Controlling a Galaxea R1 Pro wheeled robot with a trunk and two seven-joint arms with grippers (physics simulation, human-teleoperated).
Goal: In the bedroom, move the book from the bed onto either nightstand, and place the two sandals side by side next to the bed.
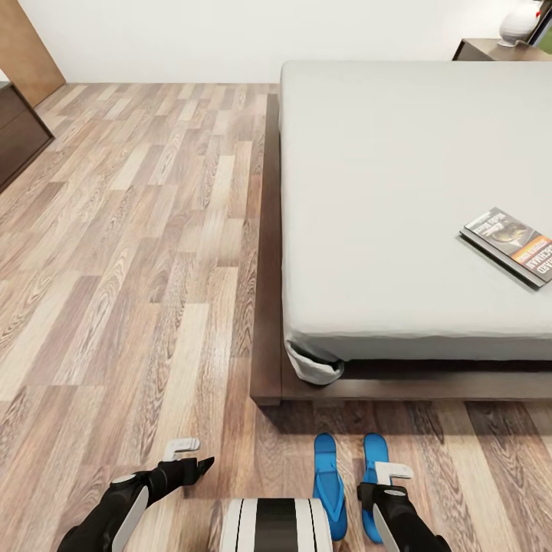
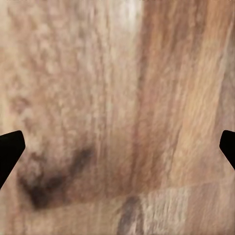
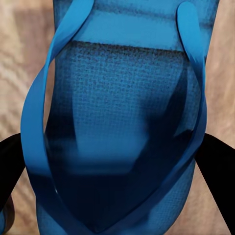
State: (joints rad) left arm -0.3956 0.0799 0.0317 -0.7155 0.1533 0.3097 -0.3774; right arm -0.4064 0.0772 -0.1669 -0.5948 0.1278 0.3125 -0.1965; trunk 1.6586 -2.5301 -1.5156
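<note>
We find the book (image 1: 510, 246) lying flat on the bed (image 1: 399, 192) near its right side, and the two sandals (image 1: 351, 481) side by side on the wood floor (image 1: 138, 253) just off the foot of the frame. Our right gripper (image 3: 115, 161) sits directly over the right-hand sandal (image 3: 122, 127), fingers closed on either side of it, clamping it. Our left gripper (image 2: 117, 147) hangs over bare floor, fingers apart.

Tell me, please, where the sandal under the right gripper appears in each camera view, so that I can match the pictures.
Head view: the right sandal lies on the floor before the bed's foot, beside the other sandal, partly under the right gripper.
Right wrist view: the same sandal is seen close, between the dark fingertips.
Left wrist view: I see wood floor here.
Shared landmark: the wood-plank floor.
</note>
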